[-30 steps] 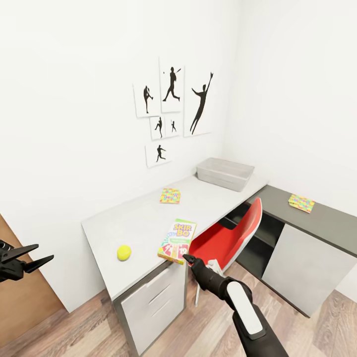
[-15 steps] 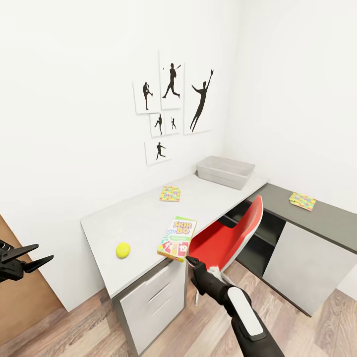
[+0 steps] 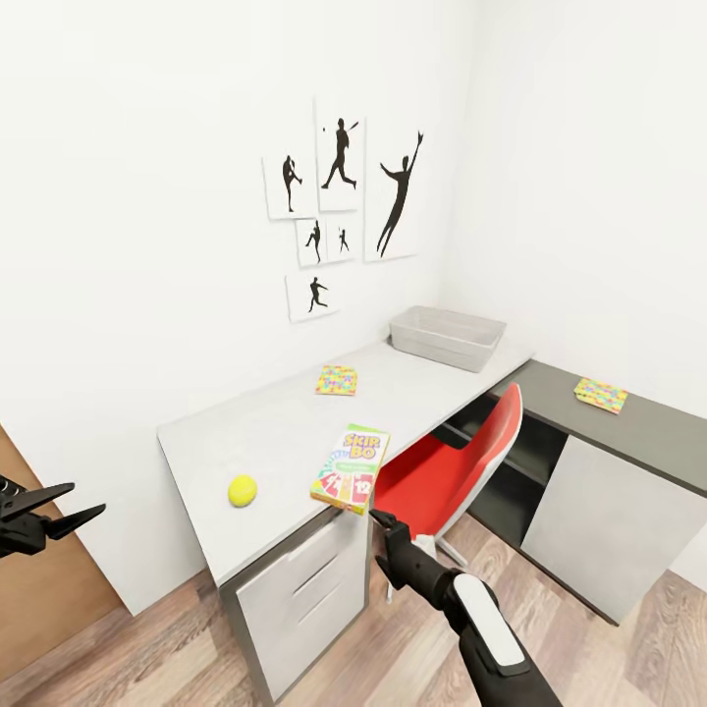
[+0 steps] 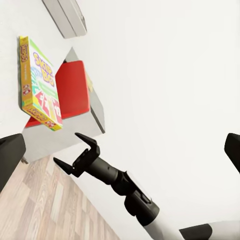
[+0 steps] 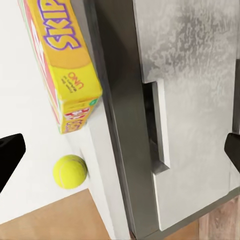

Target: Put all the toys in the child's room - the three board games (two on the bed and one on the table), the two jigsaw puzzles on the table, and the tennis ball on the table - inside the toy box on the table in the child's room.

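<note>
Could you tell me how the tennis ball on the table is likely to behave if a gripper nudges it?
The tennis ball is round and rests on the flat table, so it would probably roll at a light touch. It lies near the table's front edge, so it might drop off. Its fuzzy look suggests decent grip.

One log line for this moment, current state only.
right gripper: jaws open, below SKIP-BO box | left gripper: open, idle | tennis ball: on table

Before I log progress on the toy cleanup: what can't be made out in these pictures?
- Toy box contents, head view: its near wall hides the inside.
- SKIP-BO box, right wrist view: cut off by the picture's edge.
- Jigsaw puzzle on the dark cabinet, head view: too small for detail.
</note>
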{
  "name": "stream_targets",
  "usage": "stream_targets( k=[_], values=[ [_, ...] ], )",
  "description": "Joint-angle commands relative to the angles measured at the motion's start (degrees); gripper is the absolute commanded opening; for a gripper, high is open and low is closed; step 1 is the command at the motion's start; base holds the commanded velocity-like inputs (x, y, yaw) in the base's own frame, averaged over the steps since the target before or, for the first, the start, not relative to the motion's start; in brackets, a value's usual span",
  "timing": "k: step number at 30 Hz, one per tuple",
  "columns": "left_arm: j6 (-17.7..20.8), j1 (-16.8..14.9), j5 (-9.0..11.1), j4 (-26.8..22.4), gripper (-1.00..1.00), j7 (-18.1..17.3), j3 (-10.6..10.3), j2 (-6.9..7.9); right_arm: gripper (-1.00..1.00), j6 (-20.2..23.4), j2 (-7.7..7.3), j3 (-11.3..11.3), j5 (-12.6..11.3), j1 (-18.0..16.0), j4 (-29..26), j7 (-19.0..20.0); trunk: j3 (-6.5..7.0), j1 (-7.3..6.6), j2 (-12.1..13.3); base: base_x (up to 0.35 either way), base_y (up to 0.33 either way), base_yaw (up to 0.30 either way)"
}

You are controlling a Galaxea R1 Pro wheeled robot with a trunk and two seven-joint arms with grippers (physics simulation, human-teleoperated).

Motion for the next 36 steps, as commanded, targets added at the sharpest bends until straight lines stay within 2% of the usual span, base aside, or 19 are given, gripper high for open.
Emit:
stream_targets(
  k=[1, 17, 25, 36],
  values=[
    [0.52, -0.10, 0.36, 0.05, 1.00, -0.30, -0.36, 0.09, 1.00, 0.07, 0.02, 0.03, -0.58, -0.03, -0.08, -0.55, -0.06, 0.00, -0.04, 0.000, 0.000, 0.000],
    [0.08, -0.10, 0.22, 0.06, 1.00, -0.44, -0.32, -0.04, 1.00, 0.08, 0.00, 0.58, -0.27, -0.03, -0.02, 0.93, -0.06, 0.00, -0.04, 0.019, 0.008, 0.000],
    [0.04, -0.10, 0.22, 0.04, 1.00, -0.42, -0.31, -0.05, 1.00, 0.08, -0.02, 0.58, -0.22, -0.03, 0.00, 4.44, -0.06, 0.00, -0.04, 0.046, 0.027, 0.000],
    [0.06, -0.10, 0.22, 0.06, 1.00, -0.42, -0.31, -0.05, 1.00, 0.08, -0.09, 0.28, -0.30, -0.03, 0.07, 5.28, -0.06, 0.00, -0.04, 0.002, 0.001, 0.000]
  ],
)
